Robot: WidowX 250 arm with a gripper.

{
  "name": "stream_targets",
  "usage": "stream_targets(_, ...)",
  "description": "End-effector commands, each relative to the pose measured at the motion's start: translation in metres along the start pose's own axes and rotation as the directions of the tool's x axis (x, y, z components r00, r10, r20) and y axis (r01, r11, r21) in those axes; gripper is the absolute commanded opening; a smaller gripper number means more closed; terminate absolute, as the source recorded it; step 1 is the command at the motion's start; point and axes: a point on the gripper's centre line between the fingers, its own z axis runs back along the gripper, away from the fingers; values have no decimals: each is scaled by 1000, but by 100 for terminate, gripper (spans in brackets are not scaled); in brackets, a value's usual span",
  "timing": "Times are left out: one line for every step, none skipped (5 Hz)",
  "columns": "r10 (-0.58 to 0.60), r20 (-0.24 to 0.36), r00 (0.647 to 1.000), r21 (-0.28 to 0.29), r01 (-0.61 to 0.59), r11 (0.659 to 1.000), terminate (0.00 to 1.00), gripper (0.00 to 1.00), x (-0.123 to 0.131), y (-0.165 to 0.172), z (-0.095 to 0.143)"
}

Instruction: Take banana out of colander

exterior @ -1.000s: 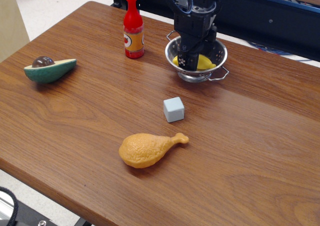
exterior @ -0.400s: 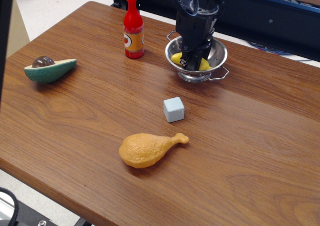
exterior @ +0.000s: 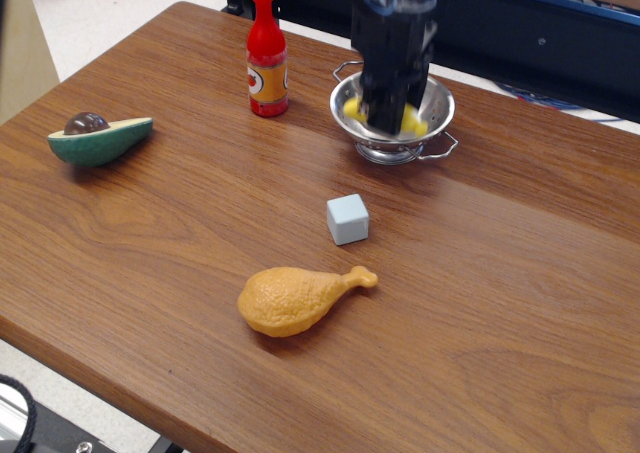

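The steel colander (exterior: 437, 106) stands at the back of the wooden table, right of centre. The yellow banana (exterior: 411, 123) lies inside it; only its two ends show on either side of the arm. My gripper (exterior: 386, 121) is a blurred black mass reaching straight down into the colander, over the middle of the banana. Its fingertips are hidden in the blur, so I cannot tell whether they are open or closed on the banana.
A red sauce bottle (exterior: 266, 55) stands just left of the colander. A grey-blue cube (exterior: 347, 219) sits in front of it. An orange chicken drumstick (exterior: 297, 298) lies nearer the front, and an avocado half (exterior: 98, 139) at the left.
The gripper has turned and stayed at about the same height in the colander, over the banana; it is motion-blurred now. The colander and the other objects have not moved.
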Motion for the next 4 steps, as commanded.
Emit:
stream_targets(-37, -51, 998, -187, 27, 982, 0, 0, 45, 12, 88)
stream_targets(-148, -51, 988, -117, 141, 983, 0, 0, 62, 46, 89)
stream_targets(-263, -37, 964, -102, 258, 961, 0, 0, 82, 87, 83)
stream_targets(-348, -19, 937, -80, 346, 935, 0, 0, 92, 113, 69)
